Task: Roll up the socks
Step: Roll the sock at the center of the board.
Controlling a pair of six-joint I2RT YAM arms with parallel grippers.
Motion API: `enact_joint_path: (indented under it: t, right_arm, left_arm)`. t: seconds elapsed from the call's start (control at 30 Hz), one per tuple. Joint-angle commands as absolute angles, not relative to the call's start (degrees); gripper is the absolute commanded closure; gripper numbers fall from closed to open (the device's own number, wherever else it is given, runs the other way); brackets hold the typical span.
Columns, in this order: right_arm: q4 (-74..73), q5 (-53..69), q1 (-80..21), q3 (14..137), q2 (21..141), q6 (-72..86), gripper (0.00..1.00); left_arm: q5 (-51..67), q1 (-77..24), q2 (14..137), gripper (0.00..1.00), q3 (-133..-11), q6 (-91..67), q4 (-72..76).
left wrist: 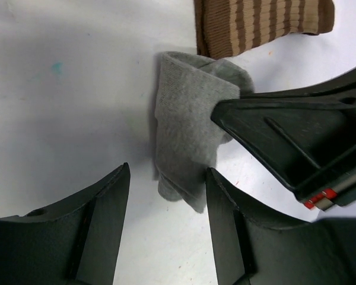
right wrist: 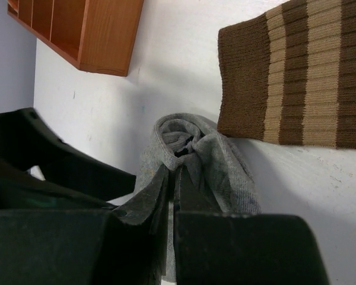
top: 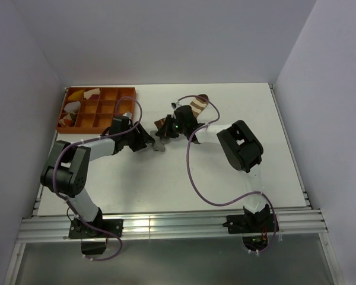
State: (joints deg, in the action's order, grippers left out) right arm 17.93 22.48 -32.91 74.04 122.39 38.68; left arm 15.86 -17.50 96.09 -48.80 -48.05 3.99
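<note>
A grey sock (left wrist: 187,136) lies bunched into a loose roll on the white table, small in the top view (top: 160,146). My right gripper (right wrist: 173,178) is shut on a fold of that roll's edge (right wrist: 225,160); it shows as a black finger (left wrist: 285,136) in the left wrist view. My left gripper (left wrist: 166,199) is open, its fingertips on either side of the grey sock's near end without clamping it. The brown striped sock (right wrist: 296,77) lies flat just beyond the grey one (top: 199,107), (left wrist: 261,21). Both grippers (top: 151,141), (top: 167,130) meet at the table's middle.
An orange wooden tray (top: 95,110) with compartments sits at the back left, holding yellow and white cloth pieces; its corner (right wrist: 101,35) is close to the socks. Purple cables (top: 193,172) loop over the table from both arms. White walls surround the table.
</note>
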Motion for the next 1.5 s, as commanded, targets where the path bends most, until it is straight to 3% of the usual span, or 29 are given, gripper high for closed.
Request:
enact_joint_path:
  t: [0.0, 0.53, 0.63, 0.87, 0.97, 1.1, 1.2, 1.47]
  right_arm:
    - [12.84, 22.06, -32.34, 75.06, 124.37, 37.00, 1.00]
    - [11.78, 22.85, -32.26, 75.32, 124.54, 37.97, 1.00]
    - [12.04, 22.94, -32.26, 75.15, 124.72, 38.23, 1.00]
    - [12.39, 22.94, -32.26, 74.27, 123.66, 38.41, 1.00]
    - [11.87, 22.41, -32.17, 73.83, 122.09, 37.88, 0.92]
    - [10.55, 20.58, -31.73, 71.90, 118.40, 36.74, 0.66]
    - [10.11, 19.25, -31.03, 70.32, 114.62, 36.04, 0.55]
    - [9.93, 14.24, -29.27, 66.01, 108.37, 35.86, 0.55]
  left_arm:
    - [20.65, -17.05, 98.52, 0.42, -48.34, -50.27, 12.74]
    - [21.36, -17.23, 104.67, 0.50, -46.15, -51.41, 18.81]
    - [21.62, -17.14, 105.12, 0.60, -45.62, -52.03, 19.51]
    - [20.92, -17.84, 106.08, 1.00, -48.33, -50.81, 15.57]
    - [19.61, -18.19, 106.00, 1.00, -50.53, -49.05, 11.27]
    - [16.71, -18.37, 105.56, 1.00, -54.05, -45.54, 3.53]
    - [14.59, -18.54, 105.21, 1.00, -56.33, -43.34, -1.39]
    - [4.77, -21.26, 107.48, 1.00, -67.75, -36.49, -16.33]
